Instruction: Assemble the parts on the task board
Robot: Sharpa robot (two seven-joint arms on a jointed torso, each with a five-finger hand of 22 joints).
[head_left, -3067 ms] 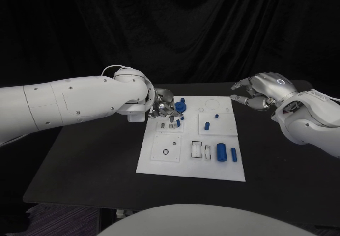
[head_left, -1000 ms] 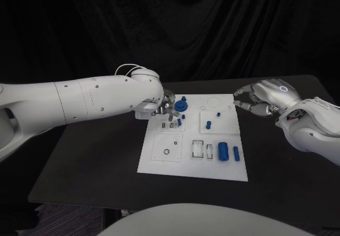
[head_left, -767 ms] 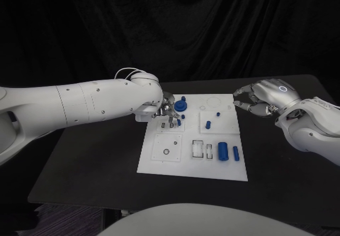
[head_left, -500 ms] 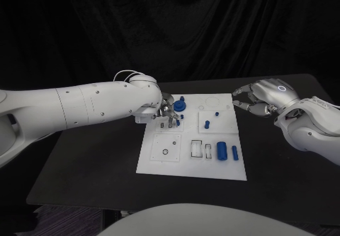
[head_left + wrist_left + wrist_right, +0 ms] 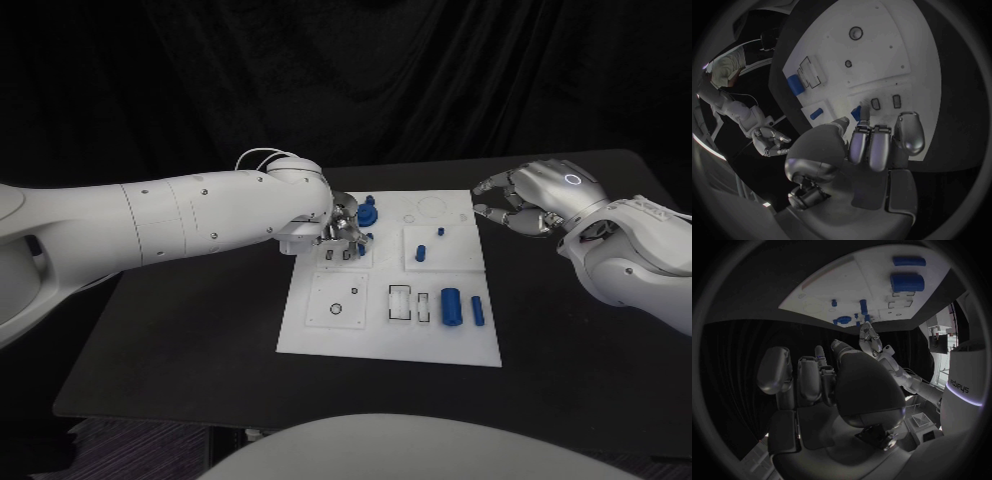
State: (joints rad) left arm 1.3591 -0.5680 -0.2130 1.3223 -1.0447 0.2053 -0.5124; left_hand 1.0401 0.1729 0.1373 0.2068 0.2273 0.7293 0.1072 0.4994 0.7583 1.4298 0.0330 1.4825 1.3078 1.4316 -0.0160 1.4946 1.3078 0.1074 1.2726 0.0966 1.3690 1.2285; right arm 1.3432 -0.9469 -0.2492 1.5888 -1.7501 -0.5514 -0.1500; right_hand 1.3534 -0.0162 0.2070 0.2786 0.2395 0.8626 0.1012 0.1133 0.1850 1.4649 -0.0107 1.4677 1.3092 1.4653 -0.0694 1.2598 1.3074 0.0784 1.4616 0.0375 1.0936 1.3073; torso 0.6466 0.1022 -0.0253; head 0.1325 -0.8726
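The white task board (image 5: 346, 330) lies mid-table. My left hand (image 5: 340, 226) hovers over its back left corner, beside a large blue part (image 5: 366, 212). In the left wrist view the thumb and a fingertip (image 5: 864, 116) stand on either side of a small blue peg (image 5: 856, 113) next to two dark slots (image 5: 875, 103); whether they grip it is not clear. My right hand (image 5: 522, 200) hangs past the board's back right corner with loosely curled fingers and nothing in it. Blue cylinders (image 5: 450, 304) lie at the board's front right, also in the right wrist view (image 5: 907, 281).
Another blue peg (image 5: 421, 252) and a tiny one (image 5: 441, 232) stand mid-board. A round socket (image 5: 338, 309) and rectangular recesses (image 5: 401, 303) are at the board's front. Black table (image 5: 188, 340) surrounds the board, with dark curtain behind.
My left hand has edged a little further over the board's back left corner and closed in around the small peg. The right hand has stayed where it was.
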